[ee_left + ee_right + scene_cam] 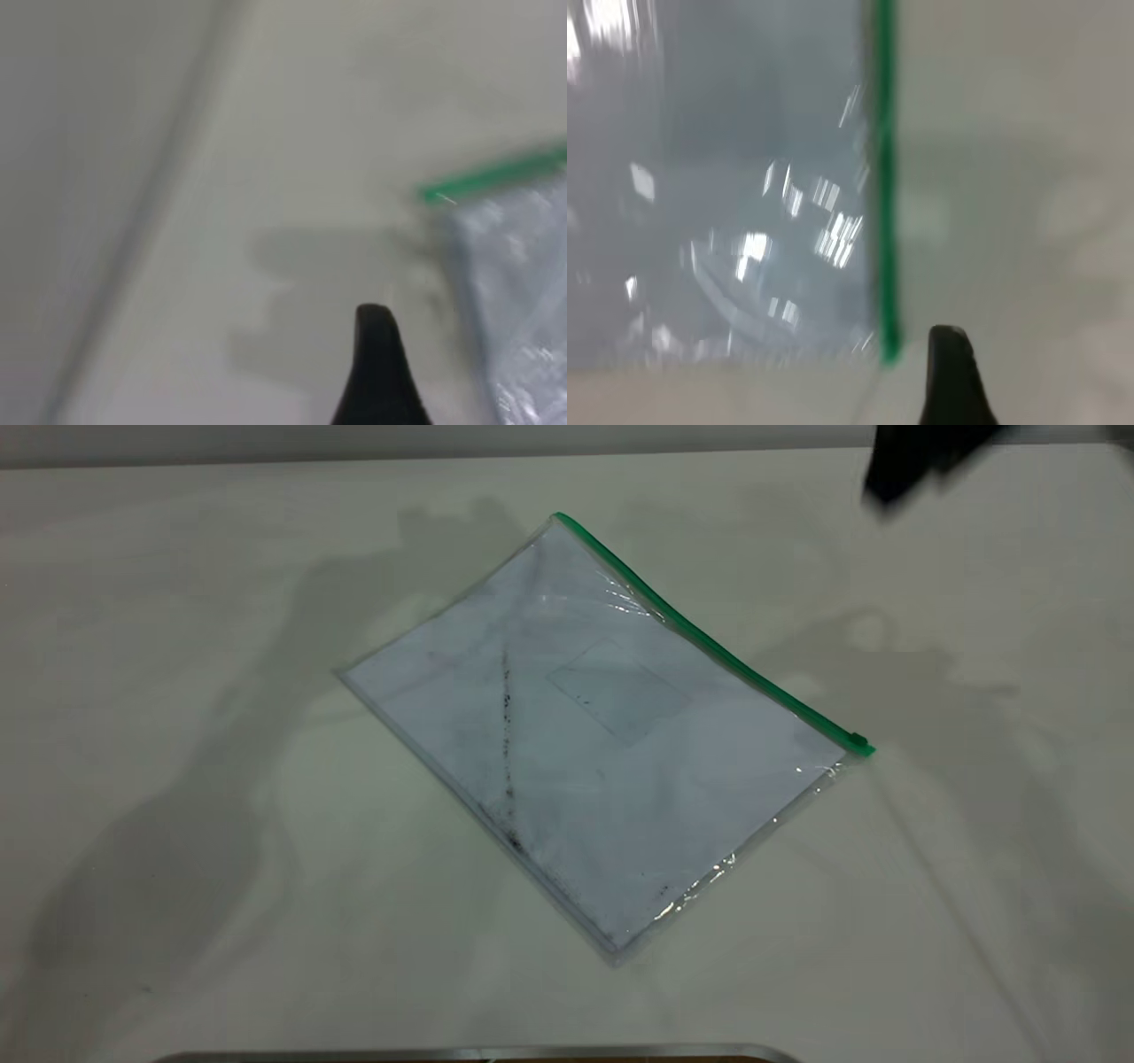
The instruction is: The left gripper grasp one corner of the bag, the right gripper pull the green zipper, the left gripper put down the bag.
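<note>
- Bag (602, 735) lies flat and slanted mid-frame on the table (177, 779), nothing touching it.
- Green zipper (709, 638) runs along its upper-right edge, slider (858, 740) sitting at the lower-right end.
- Right gripper (912, 460) is just a dark blur in the top-right corner, well apart from the bag; can't tell how its jaws stand.
- Left gripper (381, 372) shows one fingertip in its wrist view, near the zipper's end; can't tell its state either.
- So basically nothing's done yet: corner grab, zipper pull and put-down all remain.
</note>
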